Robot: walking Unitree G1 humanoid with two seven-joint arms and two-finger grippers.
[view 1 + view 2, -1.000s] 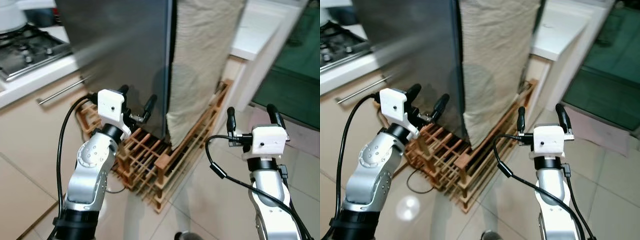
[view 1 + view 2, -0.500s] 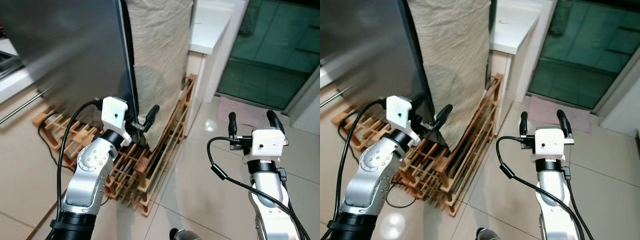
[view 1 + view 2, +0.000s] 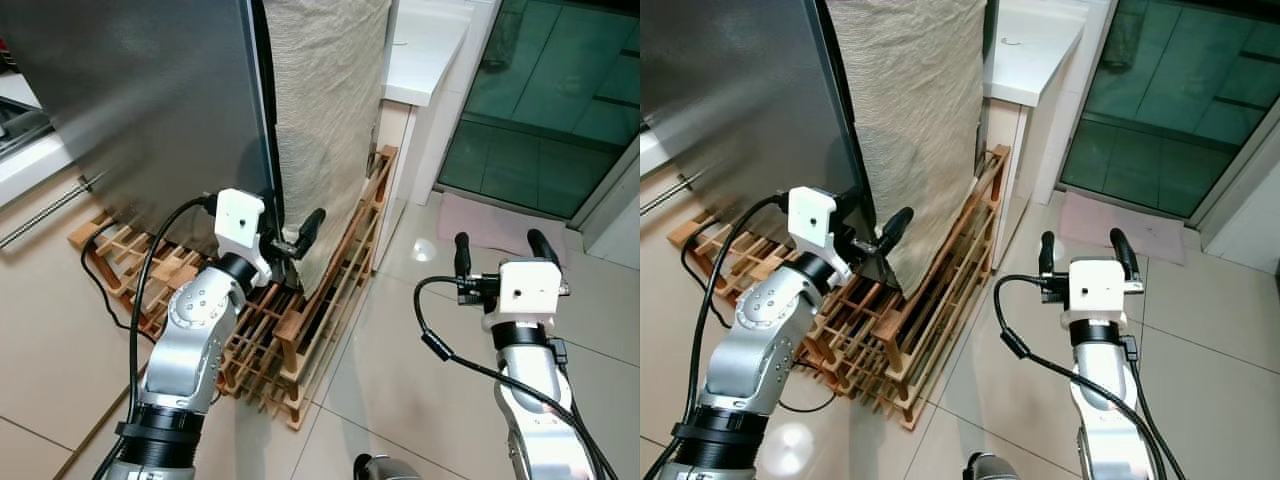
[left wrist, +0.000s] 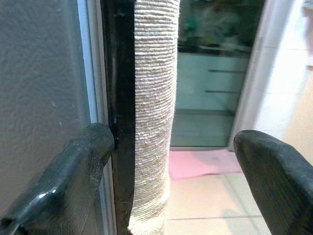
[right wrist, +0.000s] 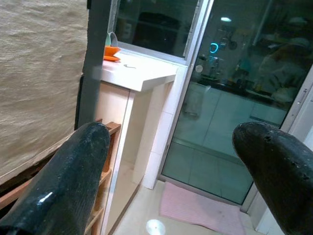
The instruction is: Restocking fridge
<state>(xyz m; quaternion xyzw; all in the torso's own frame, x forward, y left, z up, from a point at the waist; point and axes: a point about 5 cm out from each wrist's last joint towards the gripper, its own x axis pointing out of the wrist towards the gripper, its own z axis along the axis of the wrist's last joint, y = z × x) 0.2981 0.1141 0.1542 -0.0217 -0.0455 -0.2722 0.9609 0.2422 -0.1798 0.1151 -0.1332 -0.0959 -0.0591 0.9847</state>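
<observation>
While the left gripper (image 3: 296,232) sits with its fingers spread wide at the lower corner of the fridge door (image 3: 150,100), one finger (image 4: 73,161) rests against the grey face beside the dark door edge (image 4: 120,98) and the other (image 4: 276,166) hangs free past the beige cloth (image 3: 325,110); nothing is clamped between them; the step in hand looks like getting the fridge open, before any stock goes in. The right gripper (image 3: 497,250) is held out over the tiled floor (image 3: 430,340), well apart from the fridge, fingers open and empty; no groceries are in either gripper. A wooden rack (image 3: 290,320) stands under the fridge, and a white bench (image 3: 425,45) lies beyond the cloth. Next, the left fingers would need to hook behind that door edge and draw it outward; whether the cloth hangs on the door or on the fridge's side is hard to tell from here.
</observation>
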